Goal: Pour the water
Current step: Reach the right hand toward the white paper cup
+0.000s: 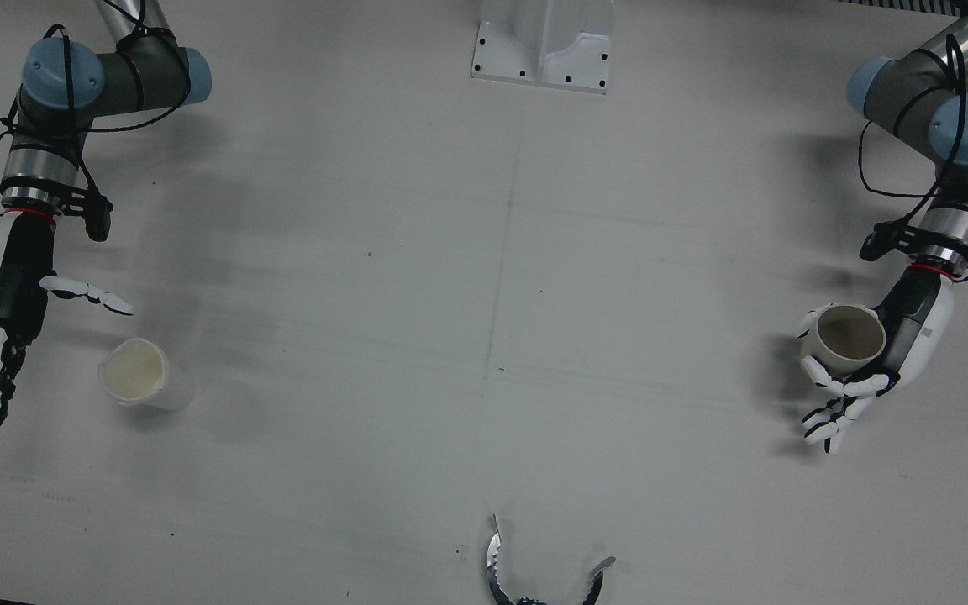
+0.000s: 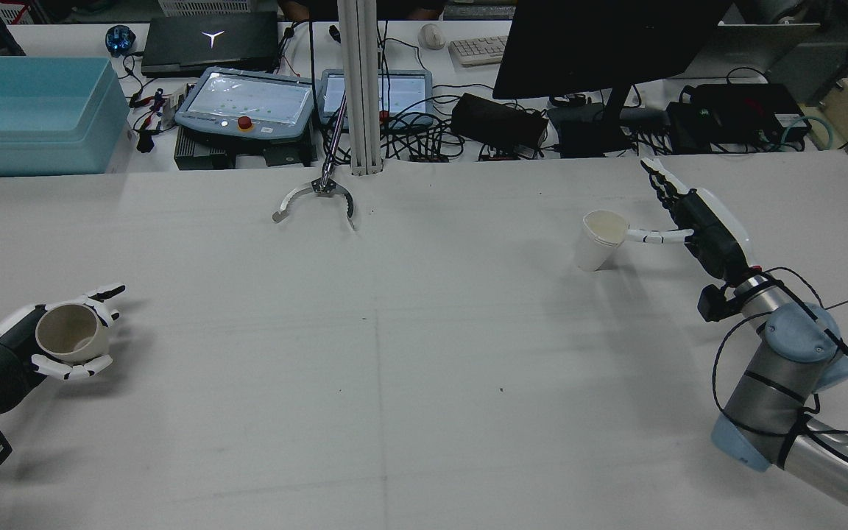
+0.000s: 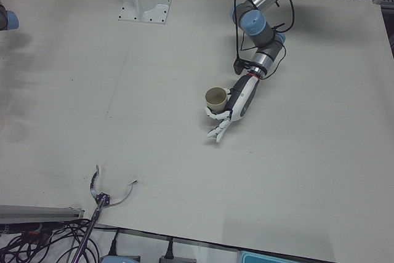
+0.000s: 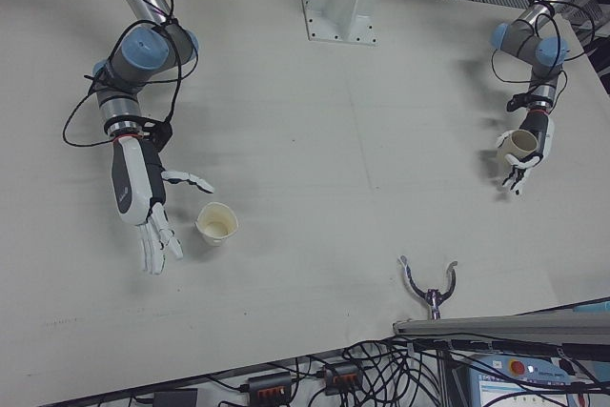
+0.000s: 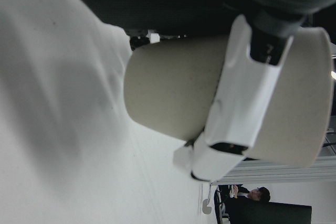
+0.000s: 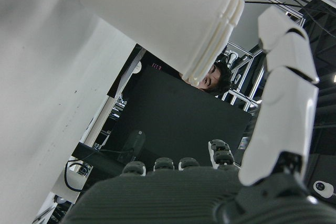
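The robot's left hand (image 1: 879, 361) is wrapped around a tan paper cup (image 1: 847, 338), fingers curled about its wall, holding it upright with its mouth facing up near the left edge of the white table (image 1: 484, 336). The right hand (image 1: 9, 336) grasps nothing, its fingers stretched out flat and apart, one of them reaching toward a white plastic cup (image 1: 141, 374) that stands on the table just beside the hand on the opposite side. A small metal claw-shaped clamp (image 1: 534, 571) sits at the table's operator-side edge, well apart from both cups
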